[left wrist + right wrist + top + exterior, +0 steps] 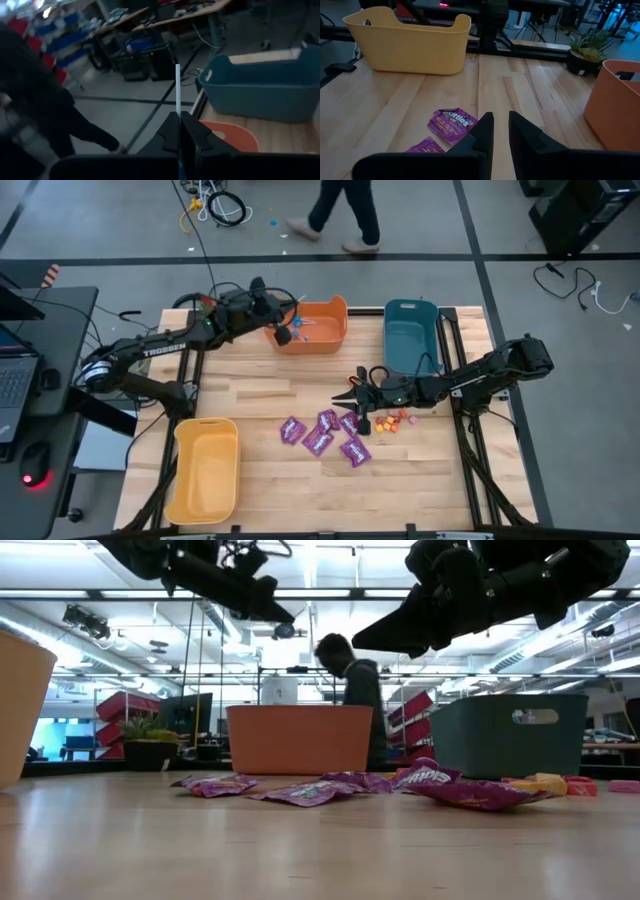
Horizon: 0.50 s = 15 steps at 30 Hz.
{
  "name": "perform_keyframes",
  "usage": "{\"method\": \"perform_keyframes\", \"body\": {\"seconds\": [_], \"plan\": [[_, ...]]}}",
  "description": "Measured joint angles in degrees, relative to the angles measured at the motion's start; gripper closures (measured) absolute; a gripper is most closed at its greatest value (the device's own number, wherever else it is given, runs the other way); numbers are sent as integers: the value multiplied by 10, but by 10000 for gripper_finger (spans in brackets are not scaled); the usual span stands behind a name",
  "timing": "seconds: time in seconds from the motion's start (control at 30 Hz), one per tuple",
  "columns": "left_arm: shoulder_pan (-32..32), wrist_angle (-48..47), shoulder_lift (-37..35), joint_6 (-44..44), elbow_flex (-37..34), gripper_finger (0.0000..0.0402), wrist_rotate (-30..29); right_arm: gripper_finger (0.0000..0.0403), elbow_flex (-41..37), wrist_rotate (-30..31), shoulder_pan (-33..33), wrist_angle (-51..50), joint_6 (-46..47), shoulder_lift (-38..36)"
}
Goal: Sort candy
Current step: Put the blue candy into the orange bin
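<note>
Bare table (260, 395) between yellow bin (205, 470) and purple packets (325, 435); orange bin (312, 326), teal bin (412, 335) along far edge.

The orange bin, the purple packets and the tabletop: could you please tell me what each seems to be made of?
The orange bin with rounded corners looks like moulded matte plastic: smooth, evenly coloured walls. The flat purple packets seem to be glossy film or foil; they crinkle and catch light in the low view. The pale tabletop appears to be jointed wood planks with visible grain, lightly sealed.
</note>
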Motion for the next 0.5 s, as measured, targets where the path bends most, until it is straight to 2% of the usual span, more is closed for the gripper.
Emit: {"method": "perform_keyframes", "body": {"seconds": [0.13,0.27,0.5], "plan": [[18,20,32,-67,0,401,-37,357,0,0,-3,0,-2,0],[36,17,62,-112,0,401,-47,357,0,0,-4,0,-2,0],[45,-2,111,-139,0,401,-109,357,0,0,-5,0,-2,0]]}}
